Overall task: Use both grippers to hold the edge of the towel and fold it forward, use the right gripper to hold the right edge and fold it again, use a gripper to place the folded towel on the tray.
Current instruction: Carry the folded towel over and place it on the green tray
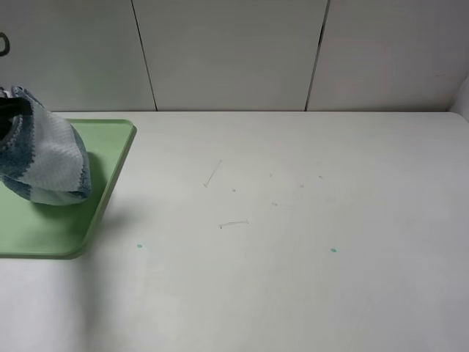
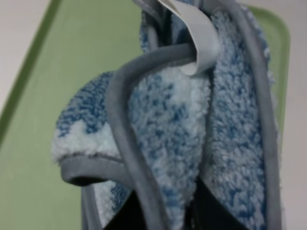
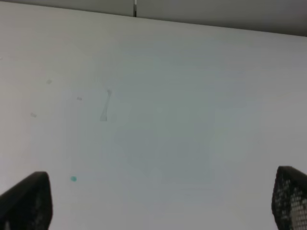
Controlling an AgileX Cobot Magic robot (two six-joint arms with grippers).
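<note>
over the tray [image 1: 110, 158], the left gripper [image 2: 158, 215] clamps the bunched towel [image 1: 47, 158]. right gripper [image 3: 158, 203] gapes empty. best lower it flat before letting go

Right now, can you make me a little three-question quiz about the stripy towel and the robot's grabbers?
1. True or false: the towel lies spread flat on the white table.
2. What is under the hanging towel? A) the green tray B) a bowl C) a box
3. Fill in: the right gripper is wide ____, over bare table.

Key:
1. False. It hangs bunched up, and the left gripper is shut on it.
2. A, the tray.
3. Open, holding nothing.
</note>
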